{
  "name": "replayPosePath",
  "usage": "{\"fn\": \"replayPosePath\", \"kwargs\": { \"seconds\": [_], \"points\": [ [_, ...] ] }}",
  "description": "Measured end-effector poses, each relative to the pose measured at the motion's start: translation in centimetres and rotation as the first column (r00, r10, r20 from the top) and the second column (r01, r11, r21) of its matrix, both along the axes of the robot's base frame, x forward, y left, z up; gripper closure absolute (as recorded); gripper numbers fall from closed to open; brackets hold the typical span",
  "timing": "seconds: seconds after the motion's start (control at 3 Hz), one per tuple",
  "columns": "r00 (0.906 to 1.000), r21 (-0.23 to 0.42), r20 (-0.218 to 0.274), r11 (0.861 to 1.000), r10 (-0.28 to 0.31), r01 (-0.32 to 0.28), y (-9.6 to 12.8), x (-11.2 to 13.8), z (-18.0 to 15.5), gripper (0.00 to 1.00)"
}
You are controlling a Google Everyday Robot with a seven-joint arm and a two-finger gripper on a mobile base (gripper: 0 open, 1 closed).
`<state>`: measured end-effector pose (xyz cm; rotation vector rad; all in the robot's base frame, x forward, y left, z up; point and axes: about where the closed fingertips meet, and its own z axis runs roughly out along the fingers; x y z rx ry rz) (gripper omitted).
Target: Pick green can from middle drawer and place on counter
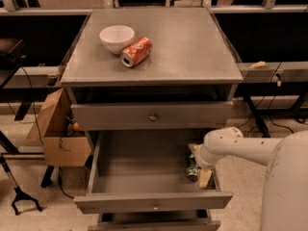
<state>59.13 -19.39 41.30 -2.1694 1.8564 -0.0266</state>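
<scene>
The tool [198, 171] hangs low in the open middle drawer [139, 165], at its right front corner. The green can [192, 166] is right against it, on the side toward the drawer's middle, seemingly lying on its side. The tool has not closed on it. Nothing else lies in the drawer. Up on the table [192, 47], a white bowl [117, 37] looks empty, with an orange can [136, 51] on its side just beside it.

gripper [198, 171] in middle drawer [139, 202] partly hiding green can [191, 169], arm [250, 147] cut off right
</scene>
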Motion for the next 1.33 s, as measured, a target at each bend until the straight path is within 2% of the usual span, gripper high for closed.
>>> {"fn": "replayPosePath", "kwargs": {
  "seconds": [0.33,1.0,1.33],
  "points": [
    [0.9999,0.0,-0.01,1.0,-0.014,0.014,0.3,1.7,-0.6,0.0],
    [0.9941,0.002,-0.075,0.997,-0.079,0.08,-1.9,3.4,-3.1,0.03],
    [0.9899,0.001,-0.1,0.995,-0.101,0.101,-2.8,3.4,-3.8,0.26]
  ]
}}
